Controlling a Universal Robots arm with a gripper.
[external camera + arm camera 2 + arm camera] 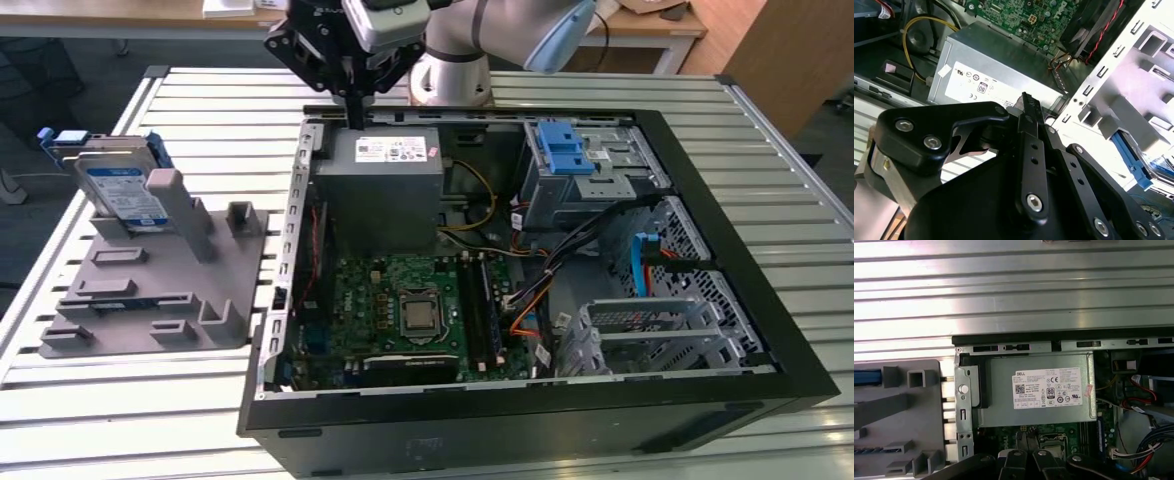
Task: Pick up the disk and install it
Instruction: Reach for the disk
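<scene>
The disk (123, 190), a silver drive with a white-and-blue label in a blue carrier, stands on edge at the back of a grey fixture (147, 290) at the exterior view's left, outside the computer case. My gripper (358, 115) hangs above the rear edge of the open case (747, 240), over the grey power supply (380, 185), well to the right of the disk. Its black fingers (1030, 107) are pressed together with nothing between them. The second wrist view catches the blue carrier edge of the disk (1131, 162) off to one side.
Inside the case lie the green motherboard (400, 310), bundled cables (587, 250), a blue-latched drive bay (567, 150) and a metal cage (654, 330). The case and fixture rest on a slatted metal table (160, 420). The power supply (1039, 390) lies below the wrist.
</scene>
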